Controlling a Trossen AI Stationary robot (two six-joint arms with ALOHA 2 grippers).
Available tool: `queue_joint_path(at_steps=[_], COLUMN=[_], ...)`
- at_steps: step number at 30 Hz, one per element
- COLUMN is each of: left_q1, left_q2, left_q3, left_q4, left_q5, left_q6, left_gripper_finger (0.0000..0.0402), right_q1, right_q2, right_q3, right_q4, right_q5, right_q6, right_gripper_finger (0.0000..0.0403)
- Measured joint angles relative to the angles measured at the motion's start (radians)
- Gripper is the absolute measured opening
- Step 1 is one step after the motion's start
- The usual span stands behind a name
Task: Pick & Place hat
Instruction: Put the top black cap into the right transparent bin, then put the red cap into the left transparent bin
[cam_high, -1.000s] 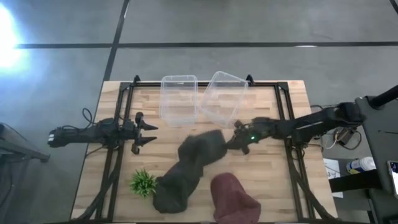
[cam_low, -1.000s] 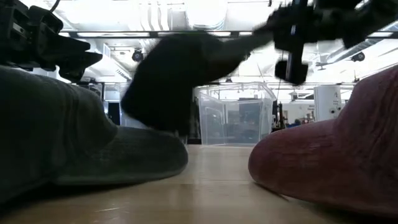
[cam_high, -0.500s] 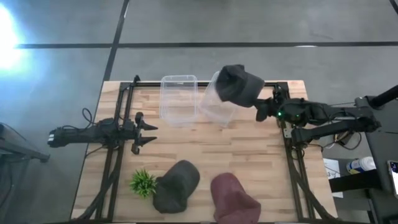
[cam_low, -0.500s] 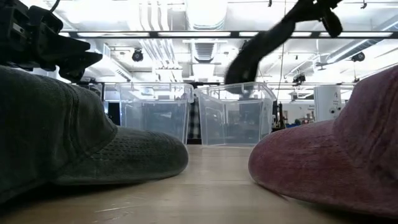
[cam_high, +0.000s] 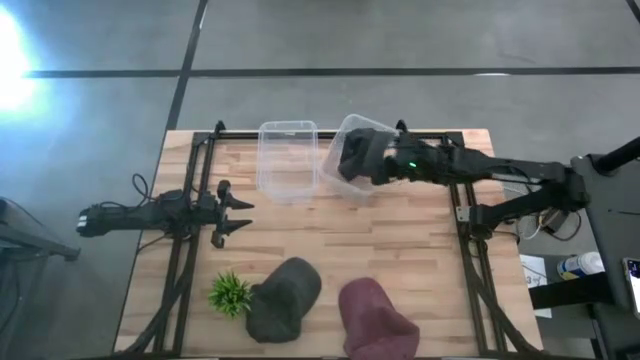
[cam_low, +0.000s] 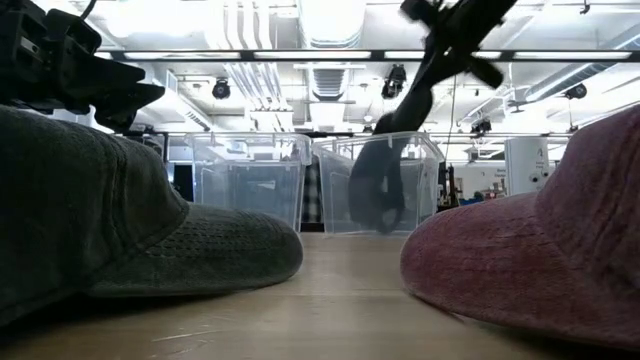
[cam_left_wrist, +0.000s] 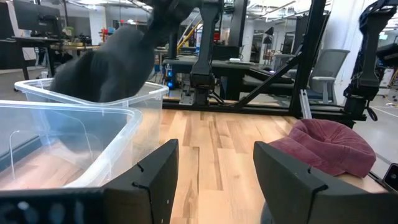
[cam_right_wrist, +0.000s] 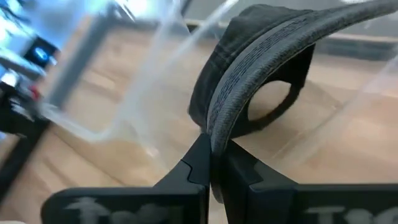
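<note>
A dark grey hat (cam_high: 357, 155) hangs from my right gripper (cam_high: 386, 166) inside the tilted right clear bin (cam_high: 340, 183); the low view shows this hat (cam_low: 377, 186) reaching down near the bin floor. My right gripper (cam_right_wrist: 214, 149) is shut on it. A second dark grey hat (cam_high: 284, 297) and a maroon hat (cam_high: 374, 318) lie crown up on the near part of the table. My left gripper (cam_high: 243, 214) waits open at the table's left, touching nothing; its own view shows its gripper (cam_left_wrist: 214, 165) facing across bare wood to the table's right side, with the bins off to the left. My right gripper pinches the hat's stitched brim edge (cam_right_wrist: 219, 127) between its two fingers, which lie across the brim. It comes from the table's right, slanting down. The crown with its back opening (cam_right_wrist: 273, 99) hangs beyond the fingers, inside the bin.
A second clear bin (cam_high: 287, 160) stands upright just left of the tilted one. A small green plant (cam_high: 230, 293) sits beside the near dark hat. Bare wood (cam_high: 330, 225) lies between the bins and the two hats. A black frame (cam_high: 465, 215) runs along the table's sides.
My right gripper has pulled the dark hat off the near dark hat at the table's middle and swung it high toward the far right corner. It then moved left and down, so the hat now hangs in the right bin. The other hats stayed put.
</note>
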Motion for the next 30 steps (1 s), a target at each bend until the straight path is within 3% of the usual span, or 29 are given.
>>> queue_joint_path(at_steps=[9, 14, 21, 26, 30], left_q1=[0.0, 0.0, 0.0, 0.0, 0.0], left_q2=[0.0, 0.0, 0.0, 0.0, 0.0], left_q3=[0.0, 0.0, 0.0, 0.0, 0.0], left_q4=[0.0, 0.0, 0.0, 0.0, 0.0], left_q5=[0.0, 0.0, 0.0, 0.0, 0.0], left_q6=[0.0, 0.0, 0.0, 0.0, 0.0], left_gripper_finger=[0.0202, 0.0202, 0.0202, 0.0202, 0.0202], right_q1=[-0.119, -0.127, -0.128, -0.127, -0.127], right_q2=[0.224, 0.268, 0.178, 0.079, 0.011], right_q3=[0.057, 0.079, 0.077, 0.073, 0.066], right_q4=[-0.022, -0.19, -0.318, -0.323, -0.353], right_q5=[-0.204, -0.17, -0.028, -0.029, -0.038], right_q6=[-0.126, -0.19, -0.226, -0.228, -0.218], right_gripper_finger=[0.0013, 0.0025, 0.0032, 0.0043, 0.0079])
